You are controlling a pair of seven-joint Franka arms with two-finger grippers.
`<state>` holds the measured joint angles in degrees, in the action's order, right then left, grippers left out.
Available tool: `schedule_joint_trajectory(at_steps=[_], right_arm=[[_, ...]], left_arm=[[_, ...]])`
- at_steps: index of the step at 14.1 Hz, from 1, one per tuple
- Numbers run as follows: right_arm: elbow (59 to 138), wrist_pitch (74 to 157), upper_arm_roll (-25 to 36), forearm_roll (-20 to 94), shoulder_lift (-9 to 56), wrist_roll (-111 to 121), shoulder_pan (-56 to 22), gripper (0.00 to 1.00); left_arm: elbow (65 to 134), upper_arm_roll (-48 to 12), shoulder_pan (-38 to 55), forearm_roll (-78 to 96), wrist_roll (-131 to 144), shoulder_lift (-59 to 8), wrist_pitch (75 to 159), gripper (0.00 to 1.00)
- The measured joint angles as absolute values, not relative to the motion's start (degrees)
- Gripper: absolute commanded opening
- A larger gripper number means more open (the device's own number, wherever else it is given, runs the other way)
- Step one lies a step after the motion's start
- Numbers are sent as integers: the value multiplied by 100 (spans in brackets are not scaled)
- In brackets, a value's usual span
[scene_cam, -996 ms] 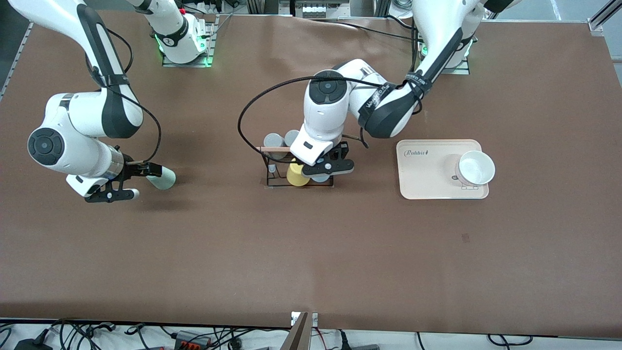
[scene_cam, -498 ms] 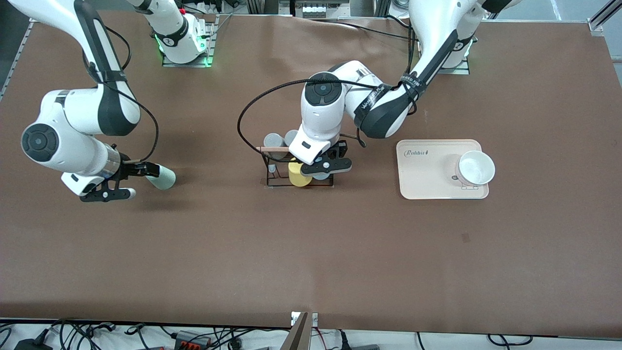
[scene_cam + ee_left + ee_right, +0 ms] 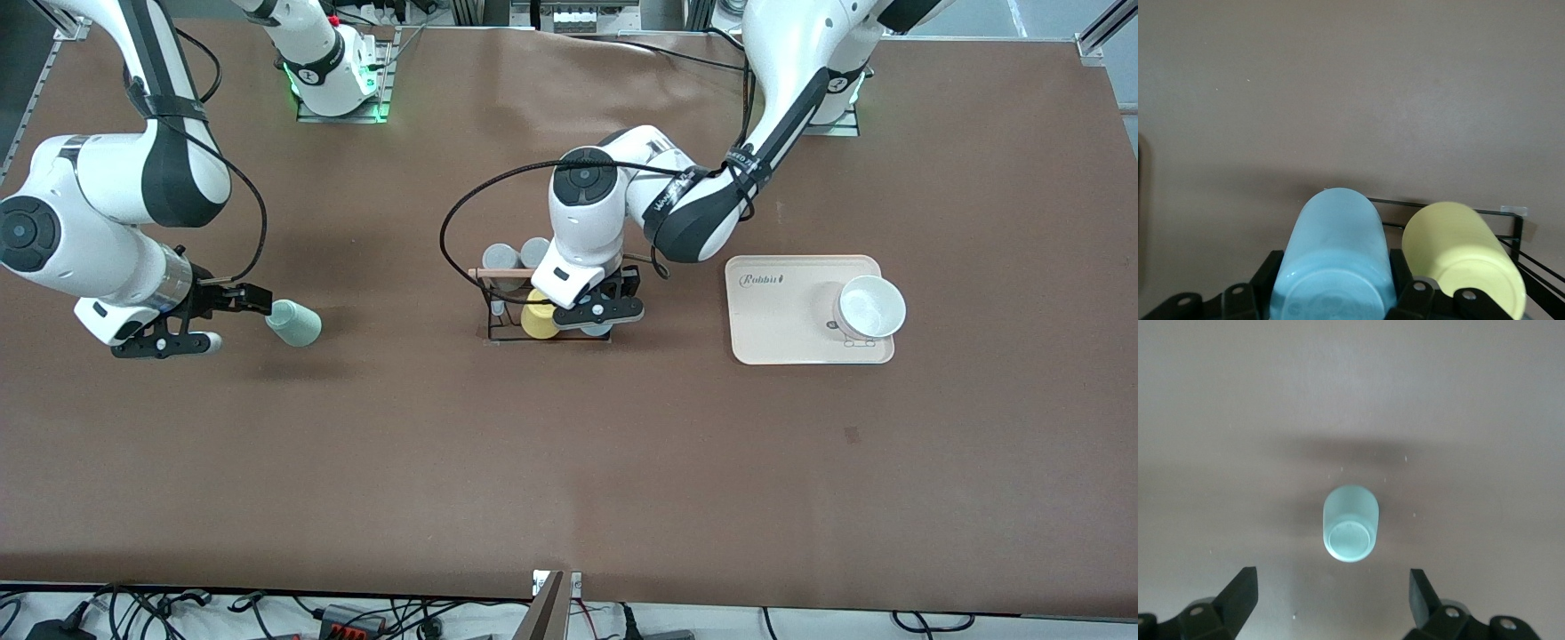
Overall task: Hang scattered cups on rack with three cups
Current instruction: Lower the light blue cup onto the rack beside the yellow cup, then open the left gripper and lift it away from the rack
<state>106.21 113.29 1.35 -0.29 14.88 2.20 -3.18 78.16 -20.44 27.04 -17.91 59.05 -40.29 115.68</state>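
My left gripper (image 3: 597, 307) is shut on the light blue cup (image 3: 1333, 253) at the small black wire rack (image 3: 494, 313) with its wooden rod (image 3: 498, 272). It holds the cup beside the yellow cup (image 3: 538, 318) (image 3: 1463, 257), over the rack's base wire. In the front view my hand hides most of the blue cup. The mint green cup (image 3: 293, 322) (image 3: 1350, 532) stands upside down on the table toward the right arm's end. My right gripper (image 3: 236, 307) (image 3: 1331, 593) is open and empty, a little back from that cup's base.
Two grey cups (image 3: 500, 258) hang on the rack's side farther from the front camera. A beige tray (image 3: 791, 329) holding a white bowl (image 3: 871, 307) lies toward the left arm's end. Brown table all round.
My right gripper has drawn back from the mint cup toward the right arm's end; the cup stays on the table. My left gripper has shifted slightly at the rack with the blue cup.
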Motion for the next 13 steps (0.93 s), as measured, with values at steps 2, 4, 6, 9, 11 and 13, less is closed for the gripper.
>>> schedule_joint_trajectory(at_steps=[2, 4, 6, 9, 11, 13], right_arm=[[10621, 11165, 143, -29, 1496, 220, -309, 100], [10621, 11136, 143, -29, 1500, 220, -313, 100], [10619, 11139, 140, -29, 1501, 220, -315, 100], [10571, 11146, 140, -29, 1502, 220, -315, 100], [10422, 11125, 140, -29, 1501, 219, -315, 100], [10234, 10924, 143, -29, 1498, 219, -311, 100]], left_arm=[[7817, -2043, 2697, -1933, 5886, -4107, 11590, 28], [7817, -2045, 2697, -2040, 5719, -4162, 11639, 28], [7818, -2042, 2695, -2045, 5566, -4199, 11738, 33], [7819, -2039, 2688, -2046, 5504, -4276, 11894, 100], [7817, -2038, 2668, -2046, 5497, -4302, 11925, 100], [7761, -2043, 2629, -2046, 5494, -4289, 11906, 100]])
